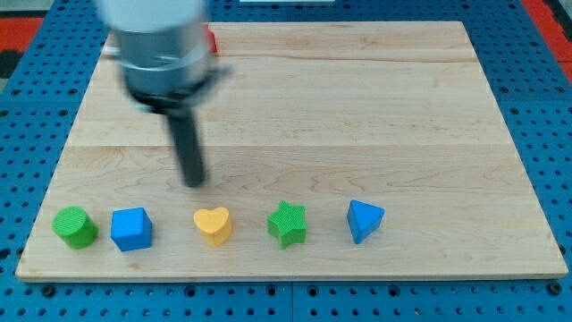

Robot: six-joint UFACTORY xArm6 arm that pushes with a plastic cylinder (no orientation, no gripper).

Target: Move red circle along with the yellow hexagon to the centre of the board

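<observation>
My tip (194,182) rests on the board in the left half, above and between the blue cube (131,229) and the yellow heart (213,224), touching neither. A sliver of a red block (212,39) shows at the view's top left, mostly hidden behind the arm's grey body (161,45); its shape cannot be made out. No yellow hexagon shows in the view.
A row of blocks lies along the board's bottom edge: a green cylinder (74,226), the blue cube, the yellow heart, a green star (287,223) and a blue triangle (364,219). The wooden board (375,116) sits on a blue pegboard.
</observation>
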